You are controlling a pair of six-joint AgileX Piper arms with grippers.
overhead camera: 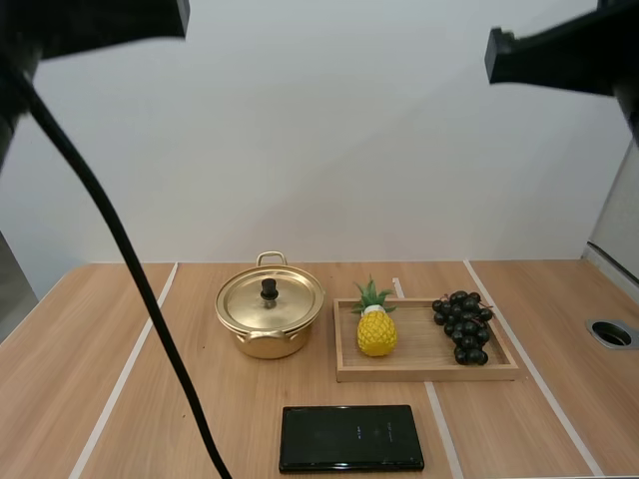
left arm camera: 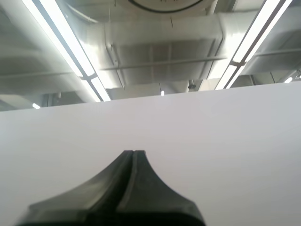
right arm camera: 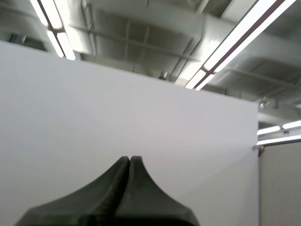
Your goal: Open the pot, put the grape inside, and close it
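A golden pot (overhead camera: pixel 270 317) stands left of the table's middle, its lid on, with a black knob (overhead camera: pixel 269 289) on top. To its right a wooden tray (overhead camera: pixel 429 371) carries a bunch of dark grapes (overhead camera: pixel 463 324) at its right end. My left gripper (left arm camera: pixel 133 153) is shut on nothing, its fingers together as one dark wedge raised toward a white wall. My right gripper (right arm camera: pixel 130 159) is shut the same way, pointing up at the wall. Both arms hang high above the table, the left arm (overhead camera: pixel 100 20) and the right arm (overhead camera: pixel 559 50) far from pot and grapes.
A toy pineapple (overhead camera: pixel 375 324) stands at the tray's left end, beside the pot. A flat black pack (overhead camera: pixel 350 437) lies near the front edge, below the tray. A round hole (overhead camera: pixel 611 332) sits in the tabletop at the far right. White tape lines cross the wood.
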